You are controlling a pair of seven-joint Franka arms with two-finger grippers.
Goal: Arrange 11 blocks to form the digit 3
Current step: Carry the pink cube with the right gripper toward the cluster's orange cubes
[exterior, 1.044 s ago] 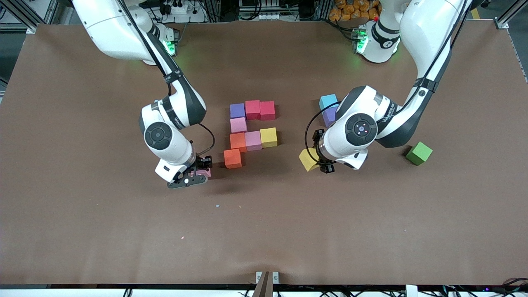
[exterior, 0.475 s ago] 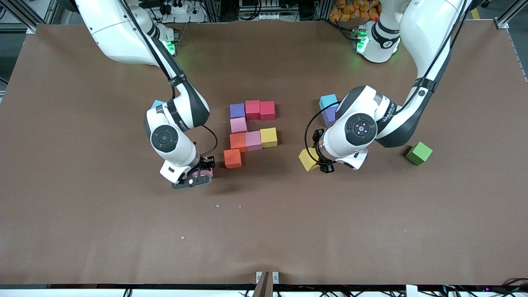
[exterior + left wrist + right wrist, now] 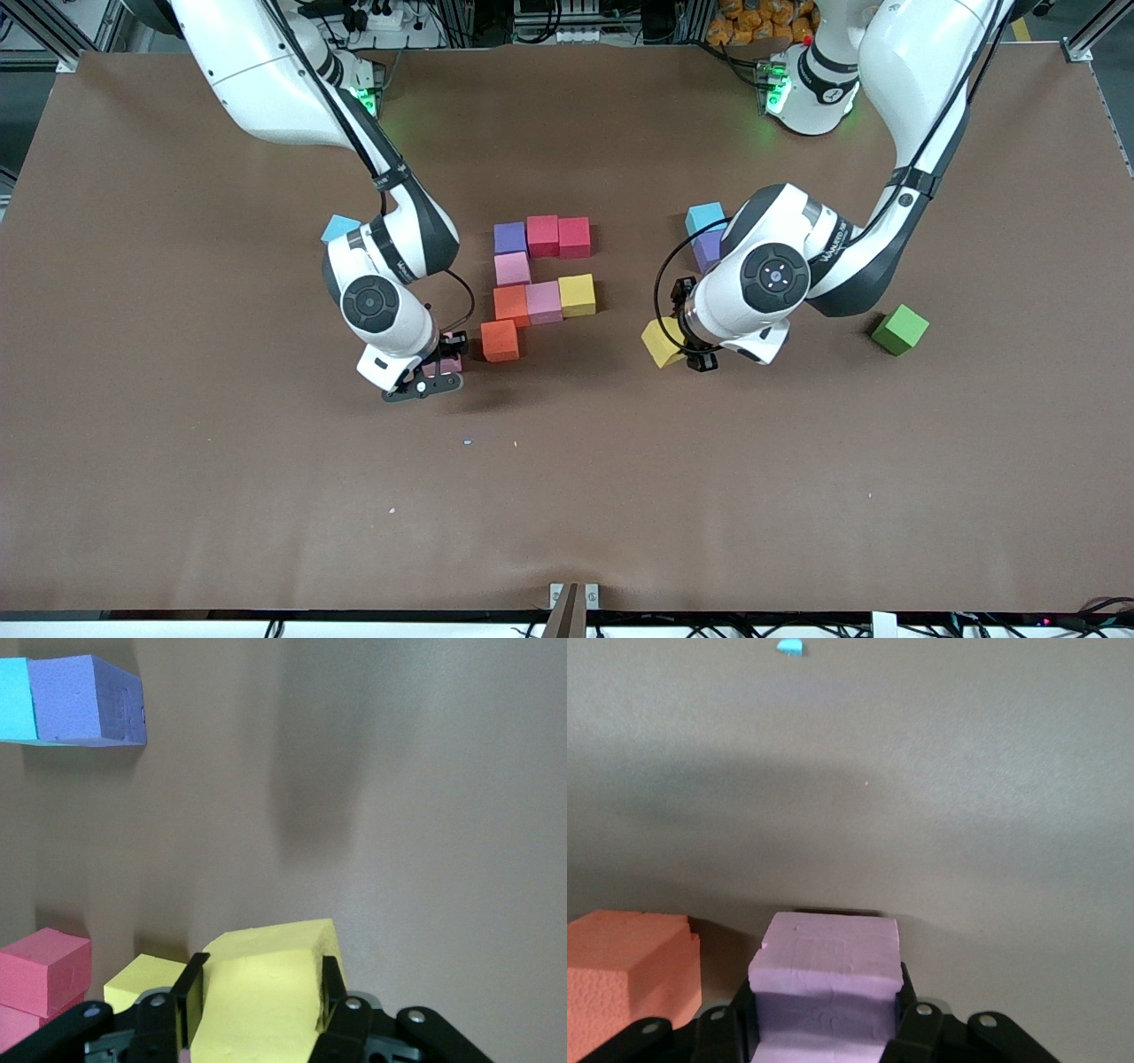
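Eight blocks lie grouped mid-table: purple, two red, pink, orange, pink, yellow and orange. My right gripper is shut on a pink block, low and close beside that last orange block on the right arm's side. In the right wrist view the pink block sits between the jaws, with the orange block beside it. My left gripper is shut on a tilted yellow block. A second purple block lies partly hidden by the left arm.
One light-blue cube touches the second purple block. Another light-blue cube lies by the right arm's forearm. A green cube lies toward the left arm's end of the table. The left wrist view shows purple, red and yellow blocks.
My right gripper has carried the pink block toward the orange block, uncovering the light-blue cube by its forearm. The left arm has not moved.
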